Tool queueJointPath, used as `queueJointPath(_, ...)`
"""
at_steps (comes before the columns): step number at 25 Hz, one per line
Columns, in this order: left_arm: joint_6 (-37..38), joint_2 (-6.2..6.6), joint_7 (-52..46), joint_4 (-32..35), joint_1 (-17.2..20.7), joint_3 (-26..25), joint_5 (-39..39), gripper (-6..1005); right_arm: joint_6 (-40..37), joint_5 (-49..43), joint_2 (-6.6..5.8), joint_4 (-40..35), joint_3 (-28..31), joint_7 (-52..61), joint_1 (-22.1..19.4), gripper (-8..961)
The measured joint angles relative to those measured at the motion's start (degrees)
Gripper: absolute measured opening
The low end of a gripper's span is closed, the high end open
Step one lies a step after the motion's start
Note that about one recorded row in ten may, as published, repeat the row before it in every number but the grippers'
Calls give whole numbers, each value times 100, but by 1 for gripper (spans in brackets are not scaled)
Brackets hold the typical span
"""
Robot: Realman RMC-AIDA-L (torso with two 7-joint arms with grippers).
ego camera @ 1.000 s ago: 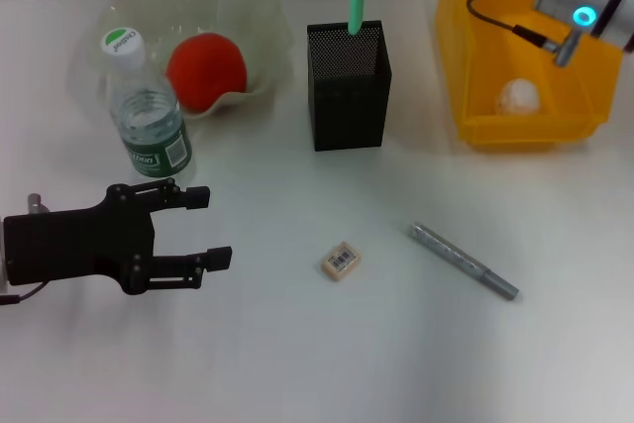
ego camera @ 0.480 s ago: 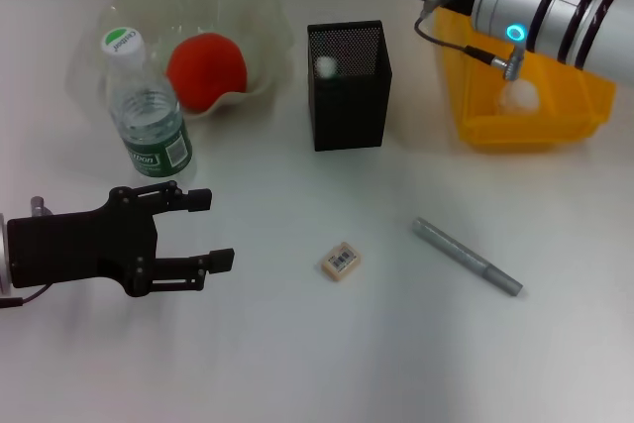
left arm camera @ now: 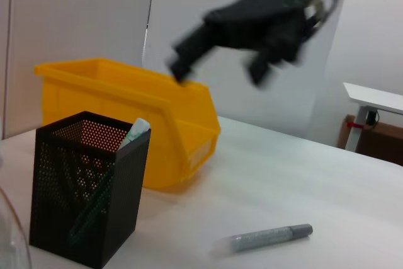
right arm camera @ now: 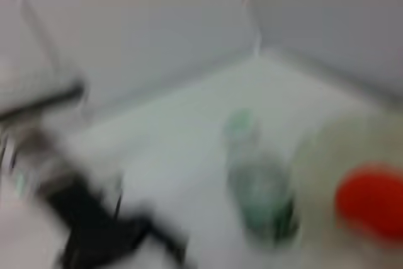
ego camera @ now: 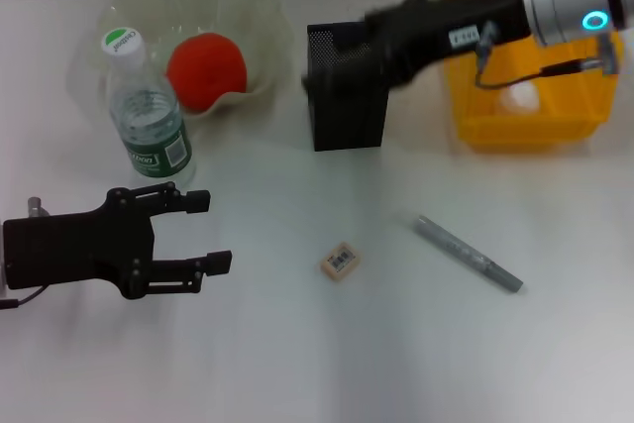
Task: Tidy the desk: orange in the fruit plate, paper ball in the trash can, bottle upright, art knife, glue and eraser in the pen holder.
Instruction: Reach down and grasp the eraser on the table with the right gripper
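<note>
1. We see our right pincer (ego camera: 332, 71) above the pen holder (ego camera: 347, 111), near the far edge of the worktop (ego camera: 297, 344); it is blurred, but released.
2. Our left pincer (ego camera: 203, 230) hangs low near the worktop's left edge, released, its two fingers (ego camera: 188, 198) apart with nothing between them.
3. The pen holder stands upright; in the left wrist view a green stick (left arm camera: 104, 184) leans inside it.
4. The orange (ego camera: 206, 68) lies in the fruit plate (ego camera: 258, 2) at the far left corner.
5. The bottle (ego camera: 147, 111) stands upright just in front of the plate, cap on top.
6. The paper ball (ego camera: 519, 96) sits inside the trash can (ego camera: 475, 116) at the far right.
7. The eraser (ego camera: 340, 261) lies flat on the worktop, nearer the front edge than the pen holder, sticker up.
8. A grey pen-like knife (ego camera: 468, 255) lies aslant to the eraser's right, apart from it.
</note>
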Motion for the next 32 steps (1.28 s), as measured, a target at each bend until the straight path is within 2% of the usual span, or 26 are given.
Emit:
queueJointPath(3,35,5,-17,2,1,3,0,830,-1188,-1168,30,-290,8,875,597,777)
queueJointPath(5,66,8,-18,3,1,3,1,830,-1618,-1820,160,-200,-156,1287,994,815)
queueJointPath(7,94,10,-18,4,-1,3,0,830,-1679,-2264,293,-96,-488,1468,1187,830)
queueJointPath(9,117,21,-27,16,-27,8,63,830,-1466,-2482,359,45,-1199,1781,1328,821)
queueJointPath(14,123,59,-168,135,-27,-4,230,830,-455,-2393,371,635,-2873,2618,1686,798)
queueJointPath(23,118,59,-177,163,3,-38,251,830,569,-2001,375,1329,-3617,2692,1846,756)
queueJointPath(32,96,42,-179,162,-8,-42,250,830,1075,-1742,379,1690,-4121,2700,1888,714)
